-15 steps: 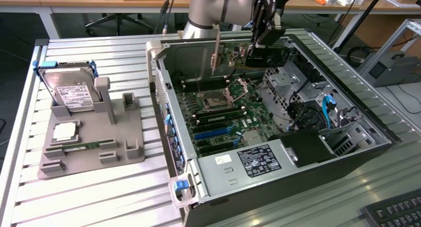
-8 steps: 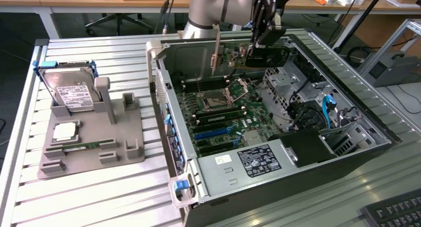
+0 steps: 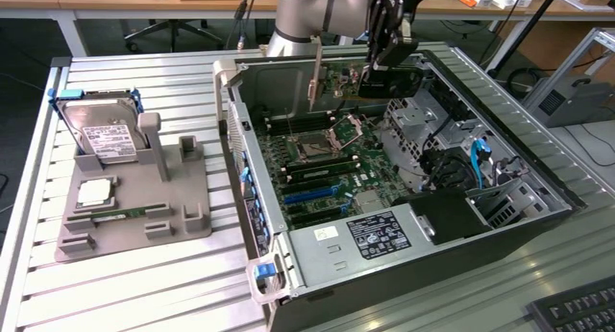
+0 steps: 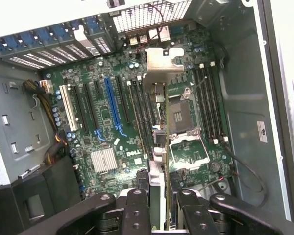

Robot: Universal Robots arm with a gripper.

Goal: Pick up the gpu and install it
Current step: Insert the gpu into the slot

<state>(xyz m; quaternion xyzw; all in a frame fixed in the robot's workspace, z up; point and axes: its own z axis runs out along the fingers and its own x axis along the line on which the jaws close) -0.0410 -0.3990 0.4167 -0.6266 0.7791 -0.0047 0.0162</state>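
My gripper hangs over the far end of the open computer case, shut on the gpu. The gpu is a thin card held on edge, and its long silver bracket points down toward the motherboard. In the wrist view the gpu shows edge-on between the two black fingers, with its bracket at the far end. The card hovers above the board beside the CPU socket. The blue expansion slot and the white slot lie off to one side of it.
A grey holder on the slatted table at the exterior view's left carries a silver hard drive, a processor chip and a green memory stick. Drive cages and cables crowd the case's right side. A keyboard sits at the lower right.
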